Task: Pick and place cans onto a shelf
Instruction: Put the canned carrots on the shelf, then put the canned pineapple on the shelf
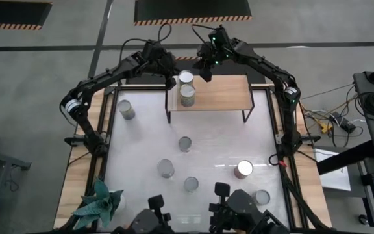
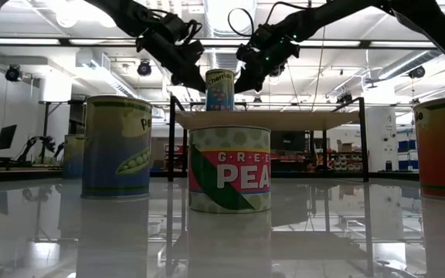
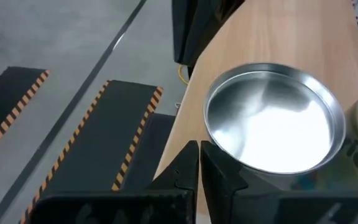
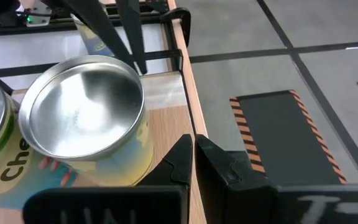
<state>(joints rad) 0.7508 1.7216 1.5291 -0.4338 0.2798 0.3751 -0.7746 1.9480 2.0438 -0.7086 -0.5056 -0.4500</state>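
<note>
Low view: front can (image 2: pixel 229 170) hides part of the space under the shelf.

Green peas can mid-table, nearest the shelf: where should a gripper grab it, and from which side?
Grip the pea can across its round side wall, coming straight down from above. It stands upright with clear table all round, so the fingers can likely straddle it; the flat lid offers no hold.

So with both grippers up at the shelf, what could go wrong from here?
Both closed grippers, left and right, flank the two cans at the shelf's left end. A sideways move could knock one over or off. The arms are also close together, so they might collide. Six cans remain on the table.
</note>
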